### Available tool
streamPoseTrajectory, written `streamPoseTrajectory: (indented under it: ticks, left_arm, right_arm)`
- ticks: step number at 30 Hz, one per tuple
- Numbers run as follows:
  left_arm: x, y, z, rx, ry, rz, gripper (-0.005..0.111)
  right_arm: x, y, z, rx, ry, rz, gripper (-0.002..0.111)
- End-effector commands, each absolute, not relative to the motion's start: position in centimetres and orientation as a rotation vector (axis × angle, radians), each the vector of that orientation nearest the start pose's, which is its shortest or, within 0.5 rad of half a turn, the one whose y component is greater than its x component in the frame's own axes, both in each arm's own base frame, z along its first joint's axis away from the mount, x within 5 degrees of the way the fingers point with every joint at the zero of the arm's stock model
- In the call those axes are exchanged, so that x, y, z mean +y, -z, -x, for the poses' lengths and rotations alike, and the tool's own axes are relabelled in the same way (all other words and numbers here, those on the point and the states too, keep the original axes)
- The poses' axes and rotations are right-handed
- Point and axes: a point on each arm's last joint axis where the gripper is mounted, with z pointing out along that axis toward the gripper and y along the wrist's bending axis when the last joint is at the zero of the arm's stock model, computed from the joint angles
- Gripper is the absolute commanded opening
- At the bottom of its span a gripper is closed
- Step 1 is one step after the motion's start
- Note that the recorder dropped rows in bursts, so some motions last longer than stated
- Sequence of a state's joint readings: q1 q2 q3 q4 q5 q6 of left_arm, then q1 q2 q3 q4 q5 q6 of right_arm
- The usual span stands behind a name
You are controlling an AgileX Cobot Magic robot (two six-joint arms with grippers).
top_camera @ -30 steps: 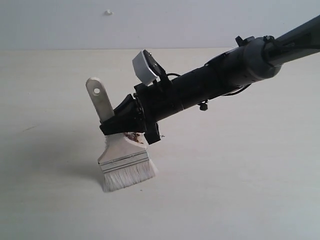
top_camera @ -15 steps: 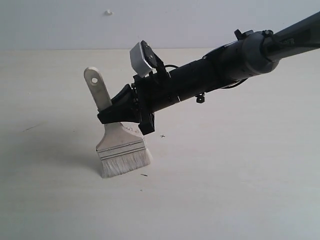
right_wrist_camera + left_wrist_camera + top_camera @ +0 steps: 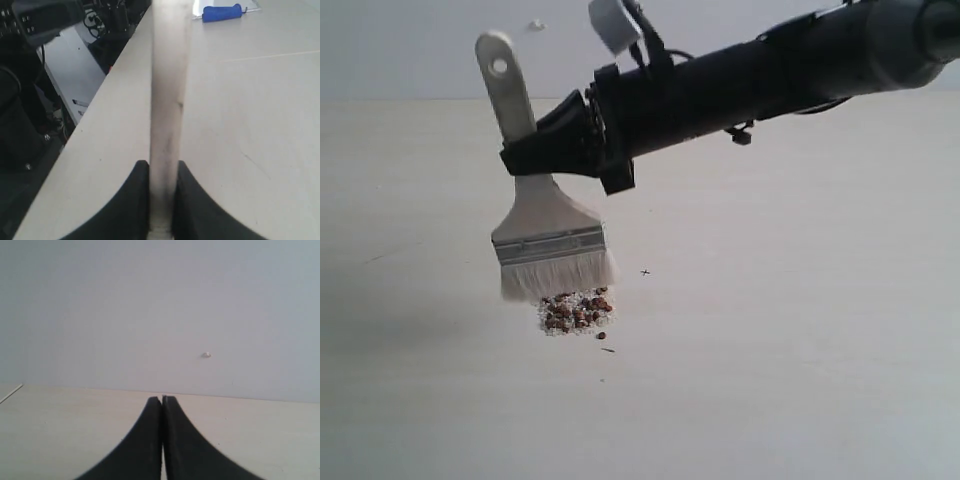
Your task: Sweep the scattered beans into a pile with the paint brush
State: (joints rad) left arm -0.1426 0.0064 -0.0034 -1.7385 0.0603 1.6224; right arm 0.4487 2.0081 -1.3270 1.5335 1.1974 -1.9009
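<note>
My right gripper [image 3: 535, 158] is shut on the pale wooden handle of the paint brush [image 3: 542, 232], holding it upright and lifted off the table, whitish bristles pointing down. Just below the bristles lies the pile [image 3: 576, 311], a compact cluster of reddish-brown beans and pale grains about as wide as the brush head. In the right wrist view the handle [image 3: 168, 90] runs straight out between the black fingers of the right gripper [image 3: 163, 167]. My left gripper [image 3: 162, 399] is shut with nothing in it, over the table, well away from the wall. It does not show in the exterior view.
One or two dark specks [image 3: 607, 349] lie just in front of the pile. A blue object [image 3: 221, 12] rests far off on the table in the right wrist view. The table edge [image 3: 107, 95] drops to dark equipment beside it.
The right arm has lifted the brush up and slightly back from the table. The bean pile, hidden behind the brush head before, now shows below the bristles.
</note>
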Motion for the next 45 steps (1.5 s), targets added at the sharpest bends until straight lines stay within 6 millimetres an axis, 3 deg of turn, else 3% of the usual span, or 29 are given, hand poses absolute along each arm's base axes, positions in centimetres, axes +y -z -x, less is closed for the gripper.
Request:
streamPoseTrajectory:
  ticks: [1,5,7,10,14,16,18,22,24,27,31,32,34,39,41,45]
  left_arm:
    - [-1.3,-21.4,-5.5,1.479,0.251,-0.055,0.000]
    - [-1.3,-21.4,-5.5,1.479,0.251,-0.055,0.000]
    - [-1.3,-21.4,-5.5,1.479,0.251,-0.055,0.000]
    - [-1.3,-21.4,-5.5,1.479,0.251,-0.055,0.000]
    - [-1.3,-21.4,-5.5,1.479,0.251,-0.055,0.000]
    - [-1.3,-21.4,-5.5,1.479,0.251,-0.055,0.000]
    - [-1.3,-21.4,-5.5,1.479,0.251,-0.055,0.000]
    - [-1.3,-21.4,-5.5,1.479,0.251,-0.055,0.000]
    - [-1.3,-21.4,-5.5,1.479,0.251,-0.055,0.000]
    - [-1.3,-21.4,-5.5,1.479,0.251,-0.055,0.000]
    - [-1.3,-21.4,-5.5,1.479,0.251,-0.055,0.000]
    - [-1.3,-21.4,-5.5,1.479,0.251,-0.055,0.000]
    - [-1.3,-21.4,-5.5,1.479,0.251,-0.055,0.000]
    - [-1.3,-21.4,-5.5,1.479,0.251,-0.055,0.000]
    - [-1.3,-21.4,-5.5,1.479,0.251,-0.055,0.000]
    - [-1.3,-21.4,-5.5,1.479,0.251,-0.055,0.000]
  right_arm:
    - [24.1,-26.6,-31.2,1.505,-1.373,1.338,0.000]
    - [23.3,-29.0,-30.6,1.681,-1.283,1.253,0.000]
    - [22.6,-30.3,-30.0,1.849,-1.244,1.171,0.000]
    - [21.8,-31.1,-29.1,2.001,-1.206,1.136,0.000]
    - [20.2,-31.1,-28.2,2.284,-1.086,0.942,0.000]
    - [18.0,-29.8,-26.7,2.505,-0.880,0.774,0.000]
    - [16.3,-28.7,-25.4,2.578,-0.757,0.634,0.000]
    - [13.9,-26.8,-22.9,2.606,-0.664,0.302,0.000]
    - [13.5,-26.0,-22.8,2.615,-0.660,0.184,0.000]
    - [13.7,-24.6,-23.4,2.666,-0.645,0.133,0.000]
    - [13.6,-20.5,-25.9,2.797,-0.626,0.000,0.000]
    - [13.4,-18.9,-26.9,2.847,-0.629,0.003,0.000]
    - [13.4,-17.6,-27.8,2.884,-0.668,0.073,0.000]
    - [14.9,-13.7,-29.2,2.935,-0.989,0.152,0.000]
    - [15.2,-12.0,-30.0,2.947,-0.991,0.103,0.000]
    - [14.9,-10.6,-30.4,2.962,-0.923,0.097,0.000]
